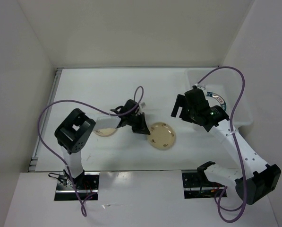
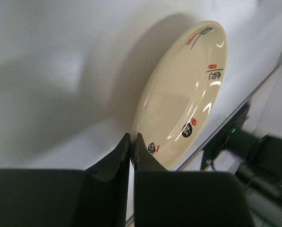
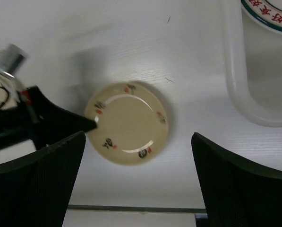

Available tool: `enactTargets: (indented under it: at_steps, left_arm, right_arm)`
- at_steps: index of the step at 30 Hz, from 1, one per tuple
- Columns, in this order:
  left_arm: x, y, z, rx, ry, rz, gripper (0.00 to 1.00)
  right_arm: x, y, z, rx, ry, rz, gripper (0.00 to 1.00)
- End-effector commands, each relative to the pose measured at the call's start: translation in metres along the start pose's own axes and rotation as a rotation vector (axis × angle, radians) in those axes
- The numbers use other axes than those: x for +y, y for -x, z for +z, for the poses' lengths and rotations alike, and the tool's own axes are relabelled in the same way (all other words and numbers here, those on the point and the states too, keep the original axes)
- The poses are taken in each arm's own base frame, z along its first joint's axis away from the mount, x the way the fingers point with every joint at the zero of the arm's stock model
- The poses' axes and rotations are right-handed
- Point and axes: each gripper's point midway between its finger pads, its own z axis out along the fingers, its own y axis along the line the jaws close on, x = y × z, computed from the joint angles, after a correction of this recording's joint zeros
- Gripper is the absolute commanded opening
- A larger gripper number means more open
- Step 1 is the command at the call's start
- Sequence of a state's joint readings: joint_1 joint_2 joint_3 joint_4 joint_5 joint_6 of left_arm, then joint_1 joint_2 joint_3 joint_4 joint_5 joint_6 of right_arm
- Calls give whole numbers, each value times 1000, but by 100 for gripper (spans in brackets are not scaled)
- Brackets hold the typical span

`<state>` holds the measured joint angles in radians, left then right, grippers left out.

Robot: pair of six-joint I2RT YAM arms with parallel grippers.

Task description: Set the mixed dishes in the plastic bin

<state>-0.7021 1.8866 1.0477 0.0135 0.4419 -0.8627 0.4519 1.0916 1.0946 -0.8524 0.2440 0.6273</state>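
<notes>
Looking from above, the round cream flower-marked plate [image 1: 161, 135] is held just above the white worktop [image 1: 107, 90], to the near left of the translucent white plastic bin [image 1: 244, 116]. The left end effector [image 1: 141, 126] sits at its left rim; the right end effector [image 1: 178, 108] hovers just beyond it. The plate is probably stiff, light and glossy-slick, and best pinched across the rim.

In the left wrist view the jaws are closed, tips at the rim, gripping it.

In the right wrist view the fingers spread wide above the plate, empty.
</notes>
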Motion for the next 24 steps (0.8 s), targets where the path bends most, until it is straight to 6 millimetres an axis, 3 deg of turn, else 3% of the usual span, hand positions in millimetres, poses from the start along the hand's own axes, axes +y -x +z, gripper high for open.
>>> enactTargets:
  at_steps: [1, 3, 6, 12, 16, 19, 24]
  left_arm:
    - [-17, 67, -60, -186, -78, -3, 0]
    - [-14, 90, -89, -249, -108, -23, 0]
    - [-11, 98, -111, -260, -158, -57, 0]
    - [-18, 94, -116, -231, -245, -87, 0]
    - [-18, 92, -118, -232, -246, -86, 0]
    - [-22, 93, -122, -234, -247, -84, 0]
    - [-34, 97, -131, -248, -270, -61, 0]
  right_arm:
    - [11, 0, 2, 12, 109, 4, 97]
    - [22, 2, 0, 4, 171, 9, 92]
    - [37, 2, 4, 22, 246, 7, 85]
    - [63, 5, 19, 50, 348, 44, 79]
    - [79, 12, 34, 49, 390, 74, 65]
    - [78, 9, 46, 68, 380, 88, 52]
    - [75, -2, 65, 108, 350, 87, 44]
